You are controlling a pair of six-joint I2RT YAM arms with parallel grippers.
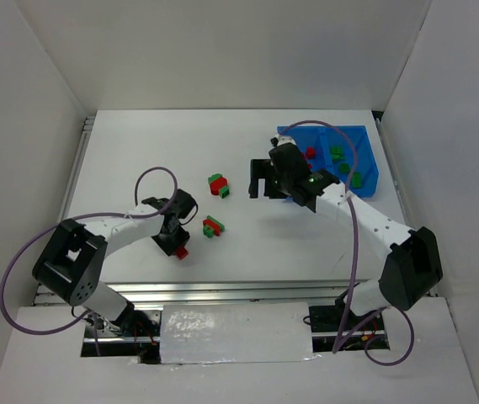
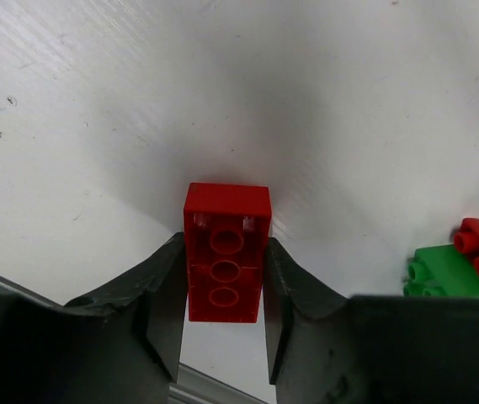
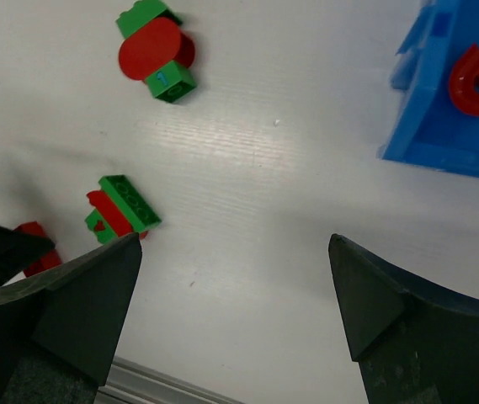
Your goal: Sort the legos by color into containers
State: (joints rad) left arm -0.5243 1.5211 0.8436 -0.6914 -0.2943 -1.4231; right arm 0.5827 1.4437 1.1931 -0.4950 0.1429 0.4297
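My left gripper [image 1: 177, 243] is shut on a red lego brick [image 2: 226, 252], low over the white table near its front left; both pads press the brick's long sides, and its hollow underside faces the wrist camera. Two small red-and-green lego clusters [image 1: 218, 185] [image 1: 213, 225] lie mid-table. The lower cluster [image 2: 462, 261] shows at the right of the left wrist view. The blue bin [image 1: 369, 143] stands at the back right, with a red piece [image 1: 310, 153] in its left part and green bricks [image 1: 346, 167] in its right. My right gripper [image 1: 260, 178] hangs open and empty left of the bin.
In the right wrist view the open gripper [image 3: 235, 252] looks down on bare table, with the two clusters [image 3: 157, 50] [image 3: 121, 210] to its left and the bin's corner [image 3: 428, 126] at upper right. White walls enclose the table on three sides.
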